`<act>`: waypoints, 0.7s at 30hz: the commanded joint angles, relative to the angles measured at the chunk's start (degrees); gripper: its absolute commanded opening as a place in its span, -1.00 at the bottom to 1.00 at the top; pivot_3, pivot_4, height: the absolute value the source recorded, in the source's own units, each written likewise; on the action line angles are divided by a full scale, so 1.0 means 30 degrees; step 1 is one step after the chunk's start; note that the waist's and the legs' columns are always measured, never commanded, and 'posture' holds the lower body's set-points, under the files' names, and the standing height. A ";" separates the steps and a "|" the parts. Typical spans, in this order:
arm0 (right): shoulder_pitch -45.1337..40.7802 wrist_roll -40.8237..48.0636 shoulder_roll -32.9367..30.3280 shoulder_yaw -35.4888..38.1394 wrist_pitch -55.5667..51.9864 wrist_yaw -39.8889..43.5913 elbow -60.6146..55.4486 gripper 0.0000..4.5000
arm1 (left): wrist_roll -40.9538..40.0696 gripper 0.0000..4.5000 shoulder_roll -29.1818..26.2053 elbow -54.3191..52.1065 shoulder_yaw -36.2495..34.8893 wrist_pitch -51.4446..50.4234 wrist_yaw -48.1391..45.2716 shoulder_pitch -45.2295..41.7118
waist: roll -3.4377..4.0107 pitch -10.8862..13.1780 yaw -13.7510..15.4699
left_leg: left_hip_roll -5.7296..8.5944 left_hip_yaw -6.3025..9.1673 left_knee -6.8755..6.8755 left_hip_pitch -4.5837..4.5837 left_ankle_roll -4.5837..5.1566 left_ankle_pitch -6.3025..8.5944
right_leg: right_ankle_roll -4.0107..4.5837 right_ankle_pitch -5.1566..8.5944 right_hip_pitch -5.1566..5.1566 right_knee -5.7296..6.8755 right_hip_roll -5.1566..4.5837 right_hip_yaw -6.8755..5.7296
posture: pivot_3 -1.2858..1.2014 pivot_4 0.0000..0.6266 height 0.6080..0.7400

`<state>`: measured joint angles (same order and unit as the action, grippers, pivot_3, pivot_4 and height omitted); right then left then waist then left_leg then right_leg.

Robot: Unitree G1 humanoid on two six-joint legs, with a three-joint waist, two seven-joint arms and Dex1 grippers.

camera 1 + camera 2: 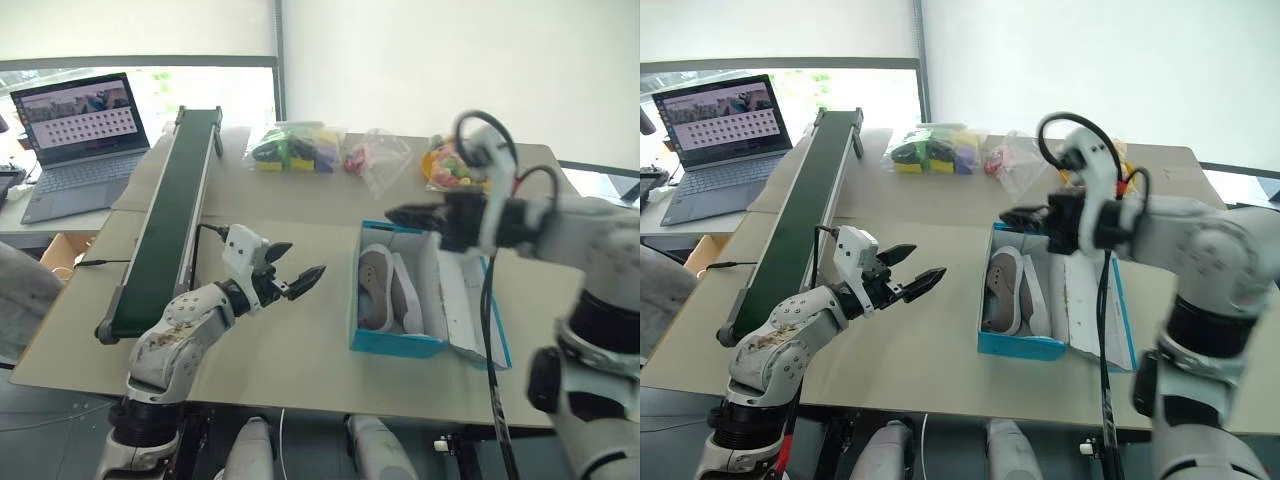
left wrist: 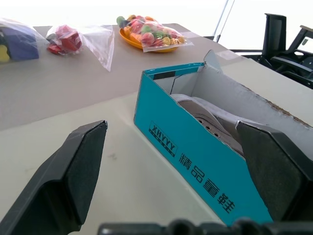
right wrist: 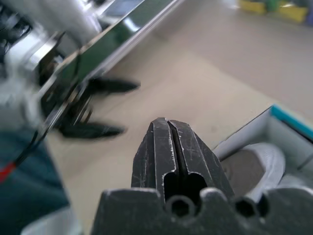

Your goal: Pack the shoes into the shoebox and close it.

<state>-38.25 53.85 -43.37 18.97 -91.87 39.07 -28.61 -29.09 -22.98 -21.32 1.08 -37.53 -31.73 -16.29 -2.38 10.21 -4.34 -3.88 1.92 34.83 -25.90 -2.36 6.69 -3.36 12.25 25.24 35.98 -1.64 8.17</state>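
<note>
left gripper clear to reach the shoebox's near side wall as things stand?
Probably yes. The left gripper is open and points at the shoebox, with only bare table between them. The right gripper, shut, is above the box's far end, not in the path.

A pale beige counter (image 1: 290,340) carries everything. Right of its middle the turquoise shoebox (image 1: 398,343) sits directly on it, its lid (image 1: 470,300) open flat to the right and the shoes (image 1: 388,290) inside. Along the left side a long dark green conveyor (image 1: 165,215) runs from near to far. At the far edge lie clear bags of colourful items (image 1: 295,147), and further right an orange plate of bagged sweets (image 1: 452,168). On the far left, a lower desk holds an open laptop (image 1: 75,140).
</note>
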 commanded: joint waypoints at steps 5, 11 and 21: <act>1.0620 0.4080 -0.3073 0.4836 0.1741 0.4781 -0.4743 -0.98 | -0.0577 1.00 -0.1608 0.0231 0.0784 0.0886 -0.4030 -0.1014 | 0.0001 0.0002 0.0110 | 0.0006 -0.0053 0.0007 0.0022 -0.0008 0.0008 | -0.0007 0.0026 0.0005 0.0031 -0.0020 0.0019 | 0.03 -0.52 0.53; 1.8553 0.1234 -0.2459 0.4238 0.4582 0.3362 -0.7220 -0.98 | 0.0529 1.00 -0.2309 0.2127 0.2065 0.2817 -0.6877 -0.1757 | -0.0035 0.0007 0.0132 | 0.0036 -0.0075 0.0056 0.0115 -0.0161 0.0103 | -0.0007 0.0026 -0.0069 0.0002 -0.0078 0.0008 | 0.03 -0.52 0.53; 2.1239 -0.2672 1.0045 0.2583 0.8880 -0.6498 -0.4439 -0.98 | 0.1067 1.00 -0.1652 0.4321 0.3195 0.3742 -0.8505 -0.3203 | -0.0027 -0.0047 0.0100 | 0.0006 -0.0286 0.0023 0.0115 -0.0207 0.0134 | 0.0023 0.0004 -0.0228 -0.0615 -0.0603 -0.0495 | 0.03 -0.52 0.53</act>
<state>25.14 43.54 -16.46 26.28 -69.21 21.86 -39.48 -26.31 -28.38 -8.56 10.11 -27.55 -56.12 -24.79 -2.46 10.07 -4.04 -3.94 1.07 34.84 -25.60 -2.98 7.09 -3.29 12.26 24.51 34.14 -3.43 6.57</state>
